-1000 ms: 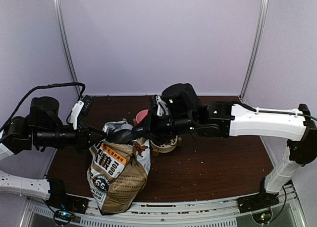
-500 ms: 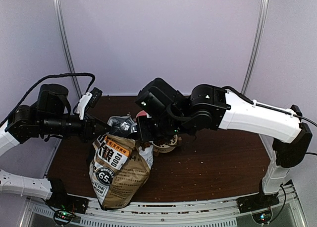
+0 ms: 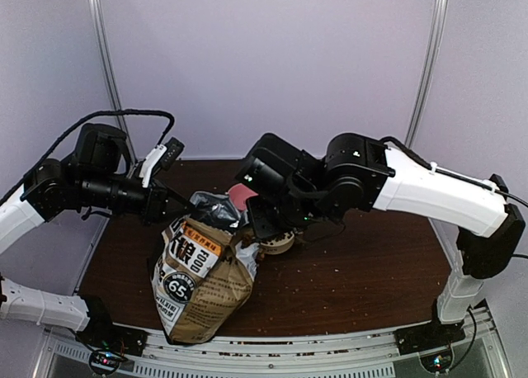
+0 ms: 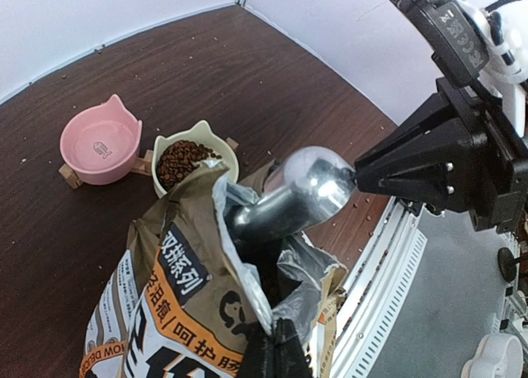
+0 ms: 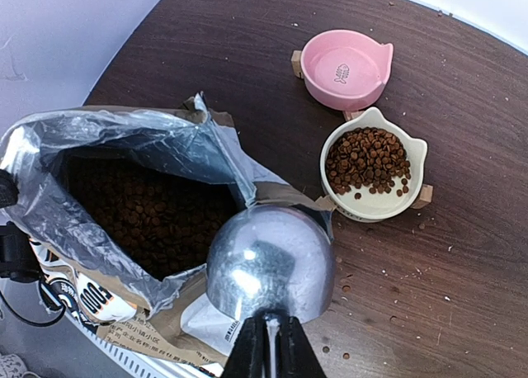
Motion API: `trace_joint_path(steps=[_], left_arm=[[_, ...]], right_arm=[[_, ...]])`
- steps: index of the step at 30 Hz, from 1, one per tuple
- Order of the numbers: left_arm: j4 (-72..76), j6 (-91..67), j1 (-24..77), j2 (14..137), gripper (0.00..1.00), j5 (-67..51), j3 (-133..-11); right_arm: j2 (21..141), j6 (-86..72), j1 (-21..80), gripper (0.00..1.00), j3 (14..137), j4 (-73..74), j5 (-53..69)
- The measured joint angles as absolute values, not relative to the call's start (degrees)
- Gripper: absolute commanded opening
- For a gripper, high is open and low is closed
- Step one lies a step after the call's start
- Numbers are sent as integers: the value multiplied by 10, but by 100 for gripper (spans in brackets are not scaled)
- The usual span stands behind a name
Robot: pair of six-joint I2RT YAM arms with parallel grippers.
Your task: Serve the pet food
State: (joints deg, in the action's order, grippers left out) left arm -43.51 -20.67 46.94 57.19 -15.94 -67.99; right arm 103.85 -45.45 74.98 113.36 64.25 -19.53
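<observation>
An opened printed bag stands near the table's front edge, and dark brown pet food fills its foil-lined mouth. More pet food lies in a cream cat-shaped bowl just behind the bag. My left gripper is shut on the bag's torn top rim and holds it up. My right gripper is shut on the handle of a silver metal scoop. The scoop's rounded back faces up and its open end dips into the bag's mouth.
An empty pink cat-shaped bowl sits beside the cream one, farther back. Loose kibble is scattered over the brown table. The front rail runs close beside the bag. Grey walls close off the back and sides.
The right arm swung to the right and tipped the scoop down into the bag's mouth. The left arm rose, pulling the bag's rim up and the bag more upright.
</observation>
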Motion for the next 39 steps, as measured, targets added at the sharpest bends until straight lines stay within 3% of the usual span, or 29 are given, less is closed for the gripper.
trace_joint_path(steps=[11, 21, 26, 31, 39], left_arm=[[-450, -184, 419, 564, 0, -242, -684], [-486, -127, 414, 654, 0, -331, -784], [-350, -99, 406, 655, 0, -392, -870], [-299, -82, 387, 622, 0, -413, -877], [-320, -106, 380, 609, 37, -344, -826]], right_arm=[[1036, -436, 753, 0, 1134, 618, -173], [1034, -426, 769, 0, 1136, 604, -146], [1019, -430, 780, 0, 1140, 606, -135], [1014, -441, 785, 0, 1138, 609, -145], [1011, -456, 785, 0, 1132, 606, -169]])
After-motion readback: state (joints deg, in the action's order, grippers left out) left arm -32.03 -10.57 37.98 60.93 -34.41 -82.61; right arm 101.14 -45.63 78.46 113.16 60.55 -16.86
